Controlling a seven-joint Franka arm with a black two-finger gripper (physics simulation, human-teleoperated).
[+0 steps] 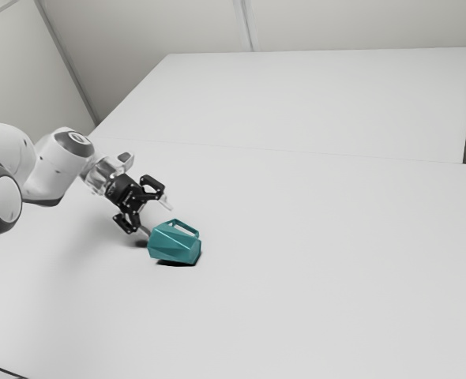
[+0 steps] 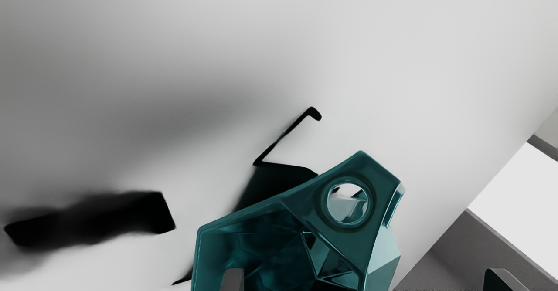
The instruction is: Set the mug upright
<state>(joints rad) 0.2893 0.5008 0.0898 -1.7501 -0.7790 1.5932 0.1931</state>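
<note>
Arm (image 1: 58,164) slants down from exterior view's left. Jaws (image 1: 157,219) wide apart, gripping nothing; one tip by mouth of teal mug (image 1: 172,245), inside or not unclear. Mug just beyond jaws, tipped on side, mouth toward them.

Counter (image 1: 328,268): pale, flat, bearing one mug (image 1: 170,246).
Mug is teal and faceted, found lying on its side (handle (image 1: 187,227) uppermost); its dark shadow (image 2: 272,186) falls across the surface.

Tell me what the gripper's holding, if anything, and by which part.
Nothing is held: the black two-finger gripper stands open, one finger right by the mouth of the glossy, faceted teal mug.
</note>
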